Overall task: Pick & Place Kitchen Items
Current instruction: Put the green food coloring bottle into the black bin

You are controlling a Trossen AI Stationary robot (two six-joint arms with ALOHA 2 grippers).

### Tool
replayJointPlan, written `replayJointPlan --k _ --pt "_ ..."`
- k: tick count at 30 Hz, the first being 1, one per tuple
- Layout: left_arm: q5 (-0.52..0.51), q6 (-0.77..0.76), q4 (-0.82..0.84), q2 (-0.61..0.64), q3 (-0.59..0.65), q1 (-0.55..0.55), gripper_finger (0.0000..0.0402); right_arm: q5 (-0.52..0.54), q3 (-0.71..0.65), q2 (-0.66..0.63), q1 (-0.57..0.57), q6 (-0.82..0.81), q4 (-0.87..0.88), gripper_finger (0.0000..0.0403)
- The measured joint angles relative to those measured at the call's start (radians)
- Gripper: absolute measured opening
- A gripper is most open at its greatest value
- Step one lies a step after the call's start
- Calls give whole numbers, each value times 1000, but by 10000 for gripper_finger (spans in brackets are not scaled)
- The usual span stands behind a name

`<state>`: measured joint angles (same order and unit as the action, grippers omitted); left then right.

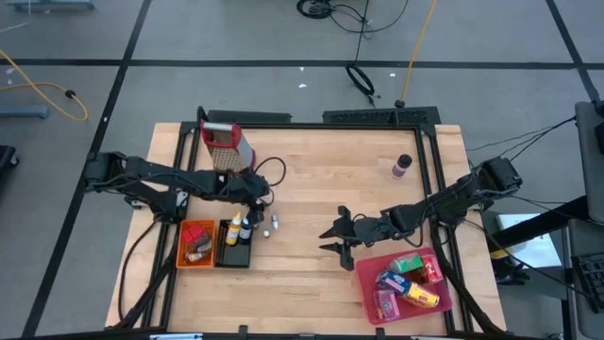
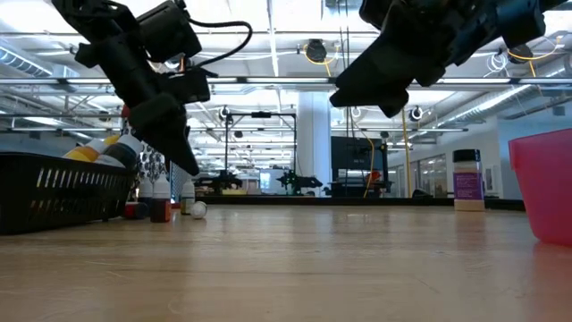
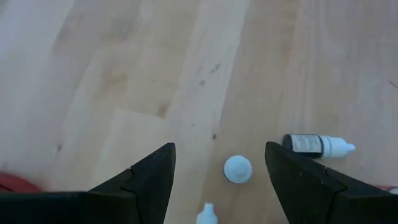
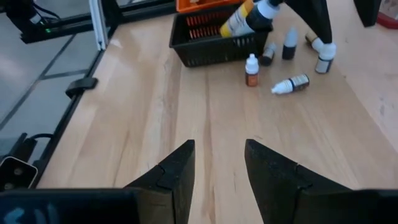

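Left pincer (image 1: 267, 210) spread over little bottles (image 1: 275, 224); right pincer (image 1: 338, 238) half-spread, empty, mid-table.

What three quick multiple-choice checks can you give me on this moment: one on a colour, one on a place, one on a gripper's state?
1. What colour is the bin that holds the cartons?
A pink
B blue
C green

2. Where is the purple-labelled jar?
A in the bin
B upright and alone on the table, towards its right side
C on the floor

3. How is the left gripper?
A shut on a carton
B shut and empty
C open above a white-capped bottle

Answers:
1 A, the bin's walls show pink.
2 B, the jar stands apart from everything else.
3 C, the bottle's cap shows in the gap between the spread fingers.
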<state>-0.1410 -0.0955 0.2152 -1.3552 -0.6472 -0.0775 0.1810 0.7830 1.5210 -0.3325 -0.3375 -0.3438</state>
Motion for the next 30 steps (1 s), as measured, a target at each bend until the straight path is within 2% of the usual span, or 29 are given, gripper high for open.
replayJointPlan --k 7,19,23,30 --pt "90 -13 15 0 0 -27 253 0 0 0 0 14 -12 132" --pt "92 -36 5 -98 1 -27 245 0 0 0 0 37 -24 132" --pt "93 -34 -12 -131 2 -27 200 0 0 0 0 39 -26 132" --pt "98 -15 -53 -137 2 -27 80 0 0 0 0 39 -24 132"
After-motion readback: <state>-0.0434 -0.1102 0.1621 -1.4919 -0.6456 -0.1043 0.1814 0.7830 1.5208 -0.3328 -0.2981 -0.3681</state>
